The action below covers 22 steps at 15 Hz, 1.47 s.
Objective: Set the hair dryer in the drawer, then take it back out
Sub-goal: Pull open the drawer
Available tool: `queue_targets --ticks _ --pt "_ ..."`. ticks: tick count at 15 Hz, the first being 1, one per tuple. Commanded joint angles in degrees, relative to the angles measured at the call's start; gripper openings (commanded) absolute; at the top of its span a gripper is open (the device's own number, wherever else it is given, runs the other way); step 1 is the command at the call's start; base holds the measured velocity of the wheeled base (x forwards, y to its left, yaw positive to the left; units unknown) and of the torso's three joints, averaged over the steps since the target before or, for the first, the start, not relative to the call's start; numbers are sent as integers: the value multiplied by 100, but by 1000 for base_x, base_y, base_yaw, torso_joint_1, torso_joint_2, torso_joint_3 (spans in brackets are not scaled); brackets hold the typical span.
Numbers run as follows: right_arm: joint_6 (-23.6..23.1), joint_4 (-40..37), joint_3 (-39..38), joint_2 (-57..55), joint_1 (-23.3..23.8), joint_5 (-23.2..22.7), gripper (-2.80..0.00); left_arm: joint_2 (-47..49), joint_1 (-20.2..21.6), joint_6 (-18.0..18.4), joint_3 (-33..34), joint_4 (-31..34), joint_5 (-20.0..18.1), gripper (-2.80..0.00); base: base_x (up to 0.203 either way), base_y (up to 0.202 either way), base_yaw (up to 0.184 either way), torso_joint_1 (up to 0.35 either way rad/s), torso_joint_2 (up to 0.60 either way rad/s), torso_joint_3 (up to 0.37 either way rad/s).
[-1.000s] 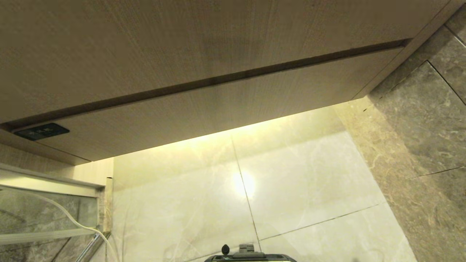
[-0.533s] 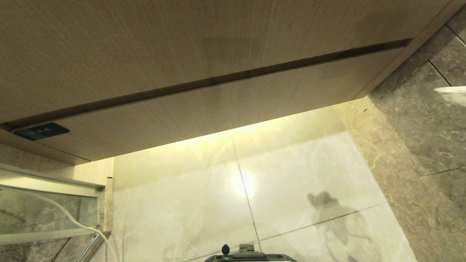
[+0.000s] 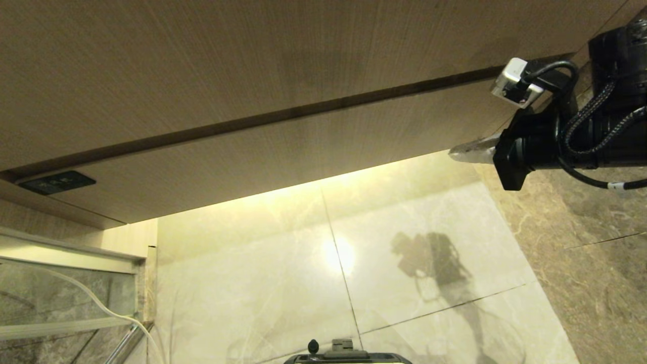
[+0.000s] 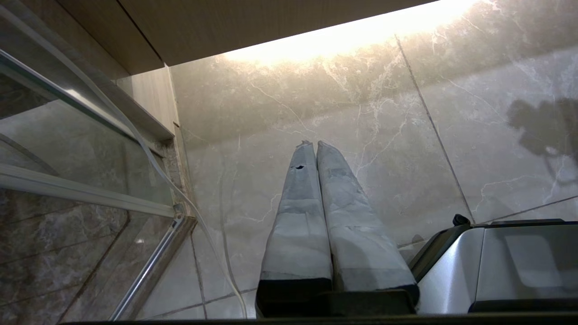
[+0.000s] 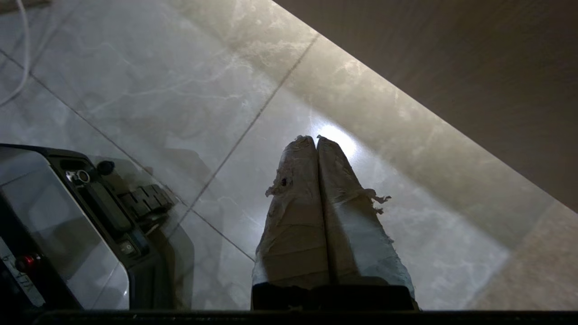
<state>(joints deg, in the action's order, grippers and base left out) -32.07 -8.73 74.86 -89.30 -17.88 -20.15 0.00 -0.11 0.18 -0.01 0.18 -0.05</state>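
The wide, shallow, light wood-grain drawer (image 3: 323, 151) with a flat handleless front is fully closed, flush beneath the plain fixed wood panel (image 3: 252, 60); a narrow dark reveal separates the two, and a small black label (image 3: 58, 182) marks the drawer's left corner. With no handle, that reveal or the lower edge of the front is probably the only purchase for pulling. The hair dryer appears in no view, so its position cannot be stated; the first step, opening the drawer, is judged not yet begun.

The right gripper (image 3: 462, 150), its pale taped fingers (image 5: 316, 203) pressed together and holding nothing, sits at the drawer's right end, close to the lower edge of the front; whether it touches cannot be told. The black right arm (image 3: 581, 131) reaches in level from the drawer's right, a posture suited to hooking under that edge.

The left gripper (image 4: 311, 146), jaws likewise pressed together and empty, hangs parked below the drawer over the pale marble floor tiles (image 3: 404, 253), near a glass panel with a metal frame (image 4: 90, 203).
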Motion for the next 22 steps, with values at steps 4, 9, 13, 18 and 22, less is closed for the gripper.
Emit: queue_targets --ticks 4,9,13,18,22 --pt "-83 292 -402 -167 26 -217 0 0 -7 -1 10 -1 -1 -280 0 0 0 0 0 0" --pt "-1375 1048 -440 -227 -14 963 0 0 2 -1 2 -1 3 -280 0 0 0 0 0 0" --pt "-2096 2425 -828 -229 -110 1172 0 0 1 -1 9 -1 4 -280 0 0 0 0 0 0" --pt "-2806 2902 -1106 -251 -96 291 0 0 2 -1 8 -1 -2 -280 0 0 0 0 0 0" --pt "-3457 2914 -978 -539 154 -544 0 0 2 -1 2 -1 -4 -280 0 0 0 0 0 0"
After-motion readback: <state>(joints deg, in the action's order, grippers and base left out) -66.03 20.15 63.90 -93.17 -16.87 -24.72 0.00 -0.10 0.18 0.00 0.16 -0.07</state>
